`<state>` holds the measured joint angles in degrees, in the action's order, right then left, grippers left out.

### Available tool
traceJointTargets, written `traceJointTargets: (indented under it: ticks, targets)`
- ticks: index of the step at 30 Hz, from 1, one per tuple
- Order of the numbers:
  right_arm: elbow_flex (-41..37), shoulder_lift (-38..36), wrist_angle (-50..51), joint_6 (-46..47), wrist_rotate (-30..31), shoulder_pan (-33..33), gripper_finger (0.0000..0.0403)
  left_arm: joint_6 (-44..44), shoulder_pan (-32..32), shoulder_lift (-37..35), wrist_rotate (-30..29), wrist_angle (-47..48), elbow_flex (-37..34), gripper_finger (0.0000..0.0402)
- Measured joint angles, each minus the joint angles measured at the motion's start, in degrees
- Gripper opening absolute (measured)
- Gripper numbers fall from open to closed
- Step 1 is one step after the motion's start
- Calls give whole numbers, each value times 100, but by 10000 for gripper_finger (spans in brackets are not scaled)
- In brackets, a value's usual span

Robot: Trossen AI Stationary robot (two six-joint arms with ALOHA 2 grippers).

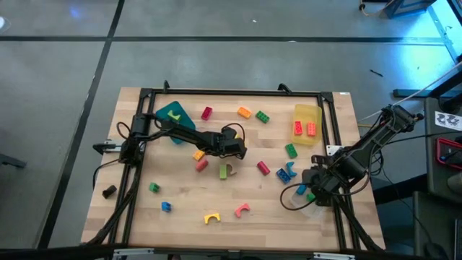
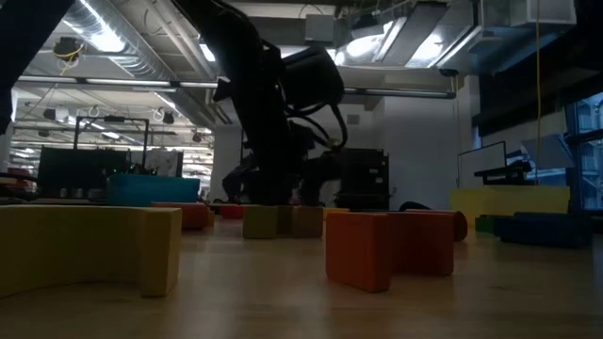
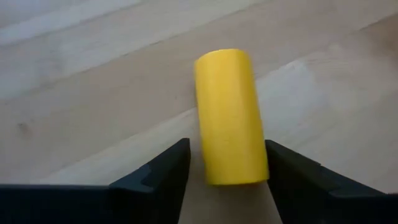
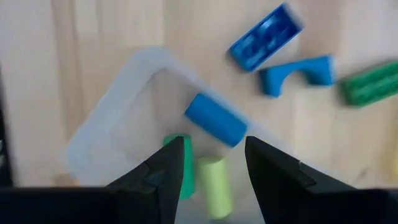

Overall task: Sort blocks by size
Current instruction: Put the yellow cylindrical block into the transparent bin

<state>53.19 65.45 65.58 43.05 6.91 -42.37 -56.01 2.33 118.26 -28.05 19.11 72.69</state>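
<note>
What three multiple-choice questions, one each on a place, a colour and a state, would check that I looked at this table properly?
1. Where do the two reddish bricks lie?
A. in the teal tray
B. in the yellow tray
C. on bare wood

2. What colour is the cylinder between the left gripper fingers?
A. blue
B. pink
C. yellow

3. How is the right gripper?
A. open, holding nothing
B. shut on a blue brick
C. shut on a red arch

Answers:
1 B: the high view shows both bricks inside the yellow tray at the table's right.
2 C: the left wrist view shows a yellow cylinder lying on the wood.
3 A: the right wrist view shows its fingers apart over the clear tray, gripping nothing.
</note>
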Motion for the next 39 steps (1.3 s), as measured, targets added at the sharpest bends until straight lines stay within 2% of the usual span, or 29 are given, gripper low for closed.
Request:
traceJointTargets:
  ticks: [5, 10, 13, 21, 26, 30, 34, 39]
  targets:
    - [0, 0, -33, -359, 1130, 0, 172, 579, 4, 8, 93, -19, 101, 120]
    - [0, 1, -238, -943, 2227, 0, 172, 1220, -5, 26, 201, -117, 241, 118]
    - [0, 4, -460, -1481, 2617, 2, 172, 1641, -20, 20, 560, -283, 398, 118]
    - [0, 4, -1228, -2911, 3131, 0, 172, 2487, -66, -9, 2121, -979, 1026, 118]
    - [0, 4, -1496, -3739, 3276, 0, 172, 2458, -116, -11, 2936, -1652, 1261, 118]
    - [0, 4, -1642, -4100, 3446, 2, 172, 2169, -140, -17, 3196, -1923, 1342, 118]
    - [0, 4, -1805, -4304, 3874, 2, 172, 1875, -157, -17, 3253, -2020, 1401, 119]
    - [2, 111, -2034, -4860, 3893, 229, 172, 1471, -160, -17, 3326, -2183, 1399, 119]
